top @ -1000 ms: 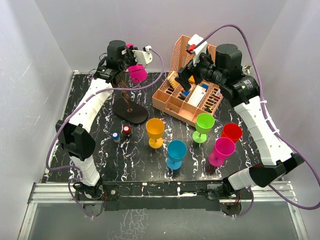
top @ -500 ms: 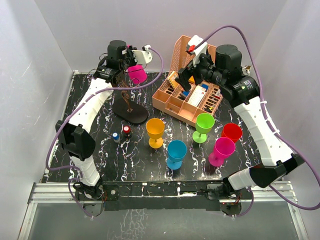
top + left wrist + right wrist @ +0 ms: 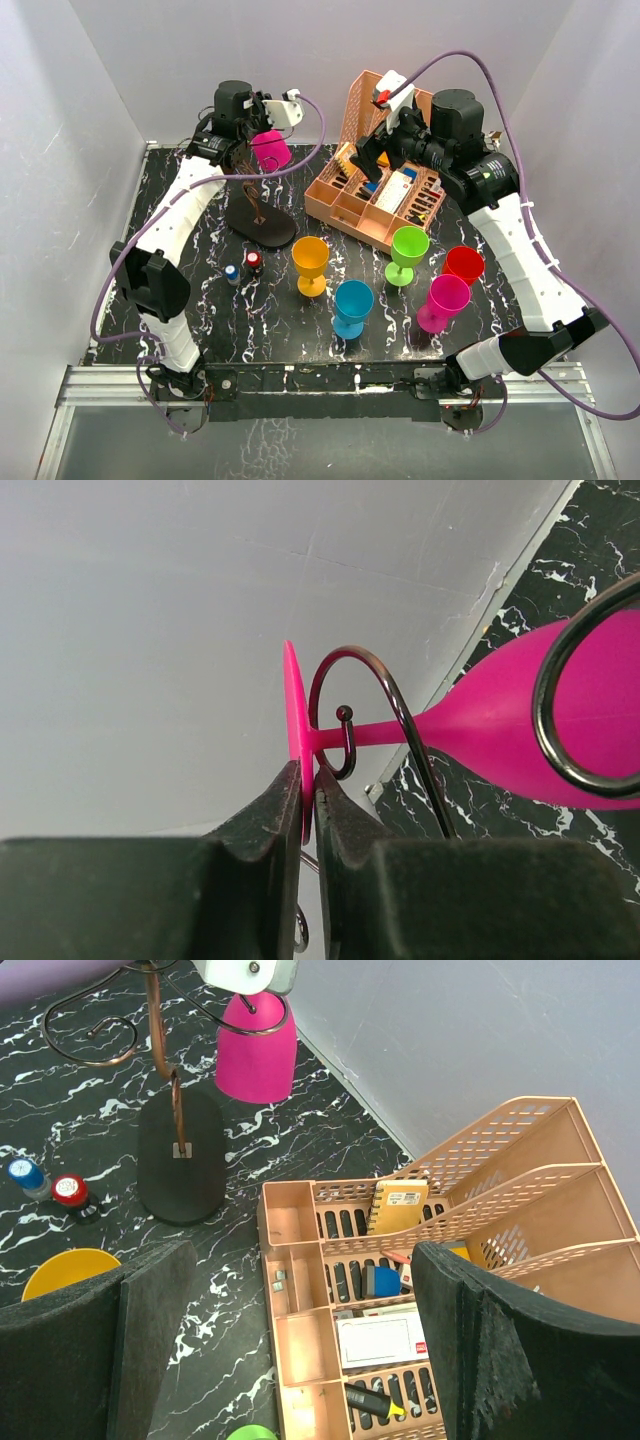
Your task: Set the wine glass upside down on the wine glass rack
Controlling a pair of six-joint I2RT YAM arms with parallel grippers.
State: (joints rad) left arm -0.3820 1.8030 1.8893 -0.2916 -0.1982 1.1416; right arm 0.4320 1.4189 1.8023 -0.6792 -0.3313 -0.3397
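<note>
Left gripper (image 3: 308, 780) pinches wine glass (image 3: 500, 720) foot edge, stem inside rack (image 3: 344, 713) hook.

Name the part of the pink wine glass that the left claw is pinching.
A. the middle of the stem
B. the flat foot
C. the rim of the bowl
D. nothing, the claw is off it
B: the left wrist view shows the left claw closed on the thin flat foot of the pink wine glass, with the stem lying through a curled arm of the wine glass rack.
</note>
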